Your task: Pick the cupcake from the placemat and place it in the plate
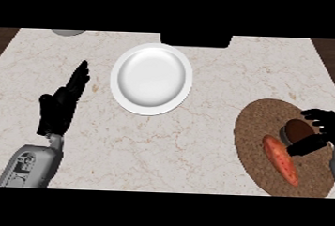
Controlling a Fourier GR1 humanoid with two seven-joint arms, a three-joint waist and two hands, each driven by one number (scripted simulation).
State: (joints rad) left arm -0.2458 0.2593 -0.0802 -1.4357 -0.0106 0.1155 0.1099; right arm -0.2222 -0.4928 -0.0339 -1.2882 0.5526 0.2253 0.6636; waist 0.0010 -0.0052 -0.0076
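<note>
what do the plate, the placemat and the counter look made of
Plate: likely glazed ceramic, white with a soft sheen. Placemat: looks like woven fibre or cork, brown, matte and grainy. Counter: marble-like stone, pale beige with thin veins.

The cupcake, a small dark-brown round item, sits on the round brown placemat at the right of the desk, partly hidden by the right hand, whose curled fingers and thumb lie on either side of it. The plate, white, round and glossy, lies flat at the desk's upper centre, well apart from the placemat.
</note>
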